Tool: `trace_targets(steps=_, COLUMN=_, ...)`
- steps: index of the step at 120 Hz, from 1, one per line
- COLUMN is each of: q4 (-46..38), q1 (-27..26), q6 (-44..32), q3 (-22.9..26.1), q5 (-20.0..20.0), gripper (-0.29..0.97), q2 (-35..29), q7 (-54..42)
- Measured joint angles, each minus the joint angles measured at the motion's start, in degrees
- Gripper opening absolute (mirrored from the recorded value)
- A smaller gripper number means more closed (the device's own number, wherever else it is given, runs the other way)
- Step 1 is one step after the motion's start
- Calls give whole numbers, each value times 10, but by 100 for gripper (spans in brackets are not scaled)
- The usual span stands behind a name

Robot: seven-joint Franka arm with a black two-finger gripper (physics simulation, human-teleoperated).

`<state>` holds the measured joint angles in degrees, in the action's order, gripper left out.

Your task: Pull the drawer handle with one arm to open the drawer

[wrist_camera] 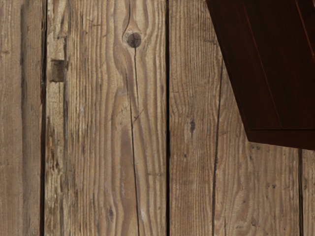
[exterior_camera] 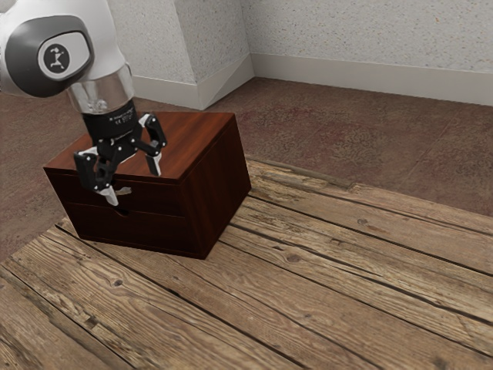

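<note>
Jaws stand apart, clamped on nothing, hanging over the front top edge of one dark wooden cabinet (exterior_camera: 208, 166) that rests on the plank surface (exterior_camera: 323, 293). Two drawer fronts are stacked on its face below the jaws; the upper drawer (exterior_camera: 154, 193) looks flush, and its one small pale handle (exterior_camera: 123, 190) sits just beside the lower fingertip, contact impossible to tell. Under the hand, one cabinet corner (wrist_camera: 275, 73) lies over the planks (wrist_camera: 123, 147).

A dark red-brown wooden box (exterior_camera: 192, 154) sits upright at the table's (exterior_camera: 323, 293) ten o'clock. Its upper drawer (exterior_camera: 154, 194) lies flush, its small pale handle (exterior_camera: 123, 190) facing seven o'clock.
</note>
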<state>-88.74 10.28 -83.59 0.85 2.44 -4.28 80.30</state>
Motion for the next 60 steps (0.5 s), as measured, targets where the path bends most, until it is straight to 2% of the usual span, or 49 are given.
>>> trace_targets(steps=26, q4=-17, q1=9, q6=-19, q3=-10, q5=23, gripper=68, q2=-24, q7=20)
trace_targets(steps=41, q4=-24, q1=9, q6=4, q3=-33, q5=33, gripper=68, q2=-45, q7=30)
trace_targets(steps=53, q4=-125, q1=6, q6=2, q3=-63, q5=33, gripper=68, q2=-144, q7=38)
trace_targets(steps=60, q4=-184, q1=13, q6=-27, q3=-92, q5=25, gripper=68, q2=-168, q7=41)
